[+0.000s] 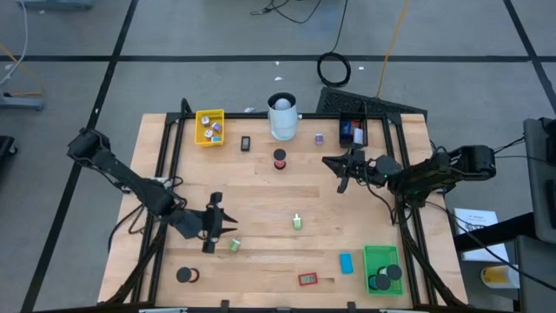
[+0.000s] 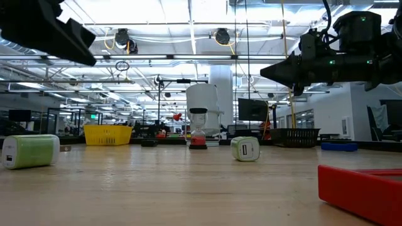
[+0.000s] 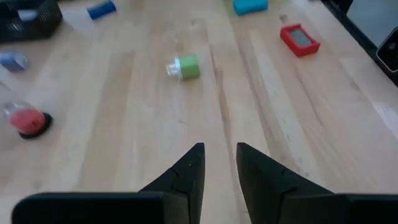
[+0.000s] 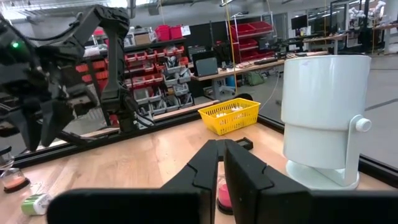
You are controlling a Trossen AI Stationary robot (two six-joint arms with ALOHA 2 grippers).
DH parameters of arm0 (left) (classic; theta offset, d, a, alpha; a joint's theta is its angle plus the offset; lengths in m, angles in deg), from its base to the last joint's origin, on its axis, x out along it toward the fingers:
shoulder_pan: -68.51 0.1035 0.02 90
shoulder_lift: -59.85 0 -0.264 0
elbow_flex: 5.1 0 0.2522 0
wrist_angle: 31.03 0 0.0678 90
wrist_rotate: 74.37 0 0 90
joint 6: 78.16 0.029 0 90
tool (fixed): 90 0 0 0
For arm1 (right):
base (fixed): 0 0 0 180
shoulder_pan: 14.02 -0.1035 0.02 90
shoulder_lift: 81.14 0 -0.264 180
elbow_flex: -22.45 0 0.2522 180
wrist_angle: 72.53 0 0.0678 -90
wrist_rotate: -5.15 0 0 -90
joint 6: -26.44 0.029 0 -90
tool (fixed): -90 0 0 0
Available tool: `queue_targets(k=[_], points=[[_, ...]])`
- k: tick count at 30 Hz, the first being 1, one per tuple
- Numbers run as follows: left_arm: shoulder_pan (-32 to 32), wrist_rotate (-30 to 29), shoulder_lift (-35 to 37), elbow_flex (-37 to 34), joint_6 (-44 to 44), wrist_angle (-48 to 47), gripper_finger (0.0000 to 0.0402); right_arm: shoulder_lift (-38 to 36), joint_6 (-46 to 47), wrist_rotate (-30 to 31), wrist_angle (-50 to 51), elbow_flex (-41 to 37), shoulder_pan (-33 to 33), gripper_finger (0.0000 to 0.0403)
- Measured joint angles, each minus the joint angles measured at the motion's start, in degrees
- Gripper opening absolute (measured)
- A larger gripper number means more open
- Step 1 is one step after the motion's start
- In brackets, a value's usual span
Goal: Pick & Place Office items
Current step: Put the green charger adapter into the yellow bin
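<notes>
Looking straight down, I see my left gripper (image 1: 228, 228) well above the near-left boards, a green-and-white piece (image 1: 234, 246) just beside it; my right gripper (image 1: 340, 170) hangs toward the far right. Other items lie scattered: a red timer (image 1: 307, 279), a blue block (image 1: 347, 263), a black disc (image 1: 184, 276).

At table height, a green USB charger lies on its side at left; a red-based piece (image 2: 198, 140) stands before the white cylinder (image 2: 203, 112).

My left wrist shows its fingers (image 3: 188, 171) slightly parted, gripping nothing, over bare wood.

My right wrist shows its jaws pressed together, empty, facing the yellow tray (image 4: 229, 116).
</notes>
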Motion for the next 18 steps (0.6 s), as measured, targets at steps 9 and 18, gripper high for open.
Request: queue_targets(k=[9,18], points=[[-0.72,2.30,-9.37,3.70,-12.75,-3.58,0.0187,0.00,0.01,0.02,0.01,0.02,0.00,0.0018],[-3.54,5.76,-15.12,11.61,-22.04,-16.68,0.0292,0.00,0.01,0.02,0.03,0.02,0.00,0.0018]])
